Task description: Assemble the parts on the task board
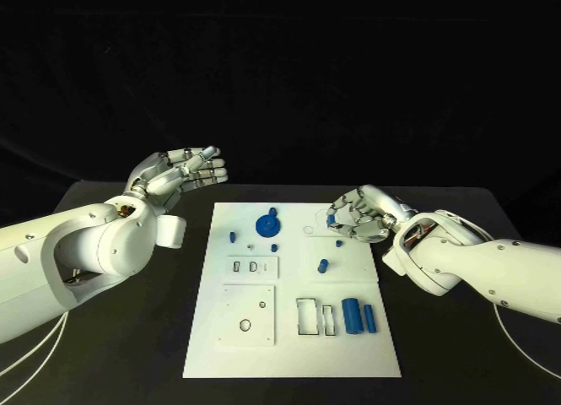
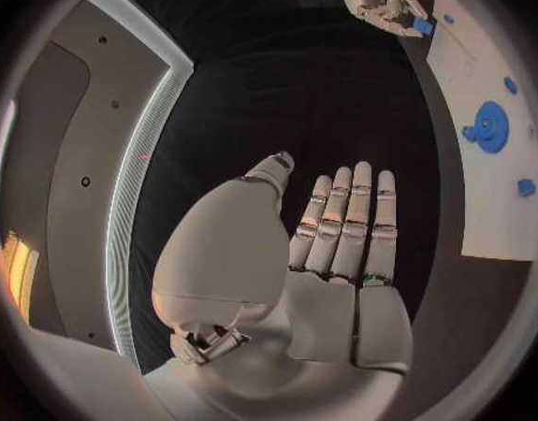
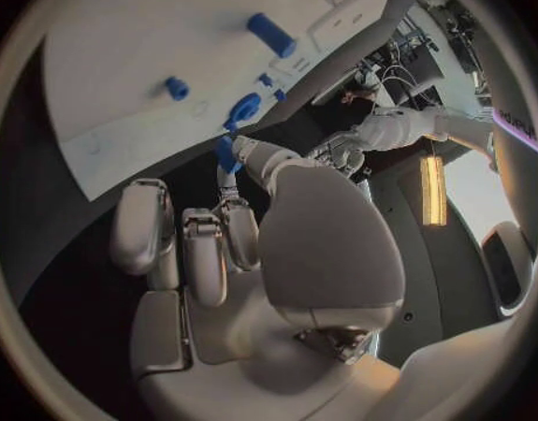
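The white task board [image 1: 293, 346] lies in the middle of the black table. My right hand [image 1: 359, 215] hovers over the board's far right corner and pinches a small blue part [image 3: 225, 154] between thumb and finger; the left wrist view shows that hand [image 2: 384, 0] with the blue part [image 2: 423, 26] too. My left hand [image 1: 183, 173] is raised off the board's far left corner, fingers stretched out side by side, holding nothing. A blue disc with a knob [image 1: 268, 224] sits on the board's far middle. Two blue cylinders [image 1: 351, 315] lie side by side near the board's right edge.
A short blue peg [image 1: 320, 267] stands mid-board, and small blue pieces [image 1: 250, 246] lie near the disc. Rectangular slots [image 1: 307, 315] and a square plate with holes [image 1: 249, 314] mark the near half. Black table [image 1: 122, 354] runs along both sides of the board.
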Robot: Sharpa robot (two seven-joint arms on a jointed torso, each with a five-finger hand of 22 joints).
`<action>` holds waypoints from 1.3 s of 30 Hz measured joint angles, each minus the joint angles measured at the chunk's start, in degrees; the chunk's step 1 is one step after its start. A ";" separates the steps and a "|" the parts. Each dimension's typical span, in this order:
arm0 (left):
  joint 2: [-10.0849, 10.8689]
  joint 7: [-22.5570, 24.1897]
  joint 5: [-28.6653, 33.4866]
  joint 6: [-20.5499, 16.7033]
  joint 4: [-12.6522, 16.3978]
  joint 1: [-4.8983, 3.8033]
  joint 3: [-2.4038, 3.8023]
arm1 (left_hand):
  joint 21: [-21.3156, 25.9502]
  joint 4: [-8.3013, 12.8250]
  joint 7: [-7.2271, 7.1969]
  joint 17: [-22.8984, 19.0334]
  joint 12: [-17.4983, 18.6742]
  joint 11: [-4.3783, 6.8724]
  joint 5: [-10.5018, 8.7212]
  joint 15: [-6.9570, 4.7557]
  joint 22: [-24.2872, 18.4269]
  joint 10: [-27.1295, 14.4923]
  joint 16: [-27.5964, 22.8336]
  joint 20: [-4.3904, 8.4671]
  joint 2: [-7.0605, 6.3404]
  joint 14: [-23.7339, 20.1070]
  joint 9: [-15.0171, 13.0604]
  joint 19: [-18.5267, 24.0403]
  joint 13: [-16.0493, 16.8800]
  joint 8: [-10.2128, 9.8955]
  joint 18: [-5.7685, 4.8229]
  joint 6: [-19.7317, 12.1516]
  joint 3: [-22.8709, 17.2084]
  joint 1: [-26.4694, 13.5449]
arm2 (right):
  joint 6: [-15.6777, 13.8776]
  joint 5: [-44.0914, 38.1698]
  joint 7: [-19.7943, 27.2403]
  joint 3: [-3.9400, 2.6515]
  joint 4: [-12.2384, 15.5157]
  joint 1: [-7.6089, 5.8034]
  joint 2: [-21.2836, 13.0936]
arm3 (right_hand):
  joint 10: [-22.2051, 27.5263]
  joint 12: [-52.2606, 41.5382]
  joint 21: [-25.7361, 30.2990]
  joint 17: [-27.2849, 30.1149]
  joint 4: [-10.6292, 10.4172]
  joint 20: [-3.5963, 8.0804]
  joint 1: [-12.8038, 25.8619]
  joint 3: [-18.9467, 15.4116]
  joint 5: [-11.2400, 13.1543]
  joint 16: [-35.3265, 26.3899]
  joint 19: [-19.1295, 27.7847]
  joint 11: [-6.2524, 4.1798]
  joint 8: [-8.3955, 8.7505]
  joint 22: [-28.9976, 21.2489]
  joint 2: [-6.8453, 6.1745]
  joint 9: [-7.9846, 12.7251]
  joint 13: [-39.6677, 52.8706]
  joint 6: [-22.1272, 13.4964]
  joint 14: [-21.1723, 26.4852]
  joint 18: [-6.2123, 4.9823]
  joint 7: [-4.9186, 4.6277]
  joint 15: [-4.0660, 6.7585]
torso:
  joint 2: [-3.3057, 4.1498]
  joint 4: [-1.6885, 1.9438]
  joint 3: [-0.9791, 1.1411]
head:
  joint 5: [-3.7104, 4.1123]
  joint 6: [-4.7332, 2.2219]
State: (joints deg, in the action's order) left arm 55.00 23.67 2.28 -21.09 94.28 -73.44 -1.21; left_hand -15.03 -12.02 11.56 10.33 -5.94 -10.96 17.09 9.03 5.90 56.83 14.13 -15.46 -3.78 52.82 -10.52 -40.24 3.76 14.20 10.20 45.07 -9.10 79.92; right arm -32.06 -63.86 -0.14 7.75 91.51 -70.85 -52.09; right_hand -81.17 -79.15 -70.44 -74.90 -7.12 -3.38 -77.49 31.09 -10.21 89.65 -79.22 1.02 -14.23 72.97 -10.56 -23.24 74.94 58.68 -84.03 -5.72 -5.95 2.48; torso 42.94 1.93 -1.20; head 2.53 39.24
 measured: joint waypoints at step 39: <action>-1.55 -0.44 0.00 0.58 -1.15 0.02 -0.31 | 0.00 0.00 0.00 0.05 0.00 0.00 -0.25 0.00 0.00 0.00 0.00 0.00 0.00 0.00 0.00 0.00 0.00 0.00 0.00 0.00 0.01 0.00 | 1.87 -15.20 -18.15 0.90 -1.85 3.85 18.86 | -0.20 0.00 0.67 -0.03 0.10 0.00 1.43 0.39 -1.42 0.00 0.01 -0.21 0.00 -0.61 -0.56 0.01 -0.02 -0.29 0.00 0.00 0.29 -0.01 | -0.56 0.21 -0.40 | -2.12 1.95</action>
State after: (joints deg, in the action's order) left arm 53.46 23.23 2.28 -20.51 93.13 -73.42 -1.52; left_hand -15.03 -12.02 11.56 10.37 -5.94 -10.96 16.84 9.03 5.90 56.83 14.13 -15.46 -3.78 52.82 -10.52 -40.24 3.76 14.20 10.20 45.07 -9.09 79.92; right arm -30.19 -79.06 -18.30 8.66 89.66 -67.01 -33.23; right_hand -81.37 -79.15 -69.77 -74.94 -7.03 -3.38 -76.06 31.48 -11.63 89.65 -79.21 0.81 -14.23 72.36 -11.11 -23.24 74.92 58.39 -84.03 -5.72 -5.66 2.48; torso 42.38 2.14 -1.60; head 0.41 41.19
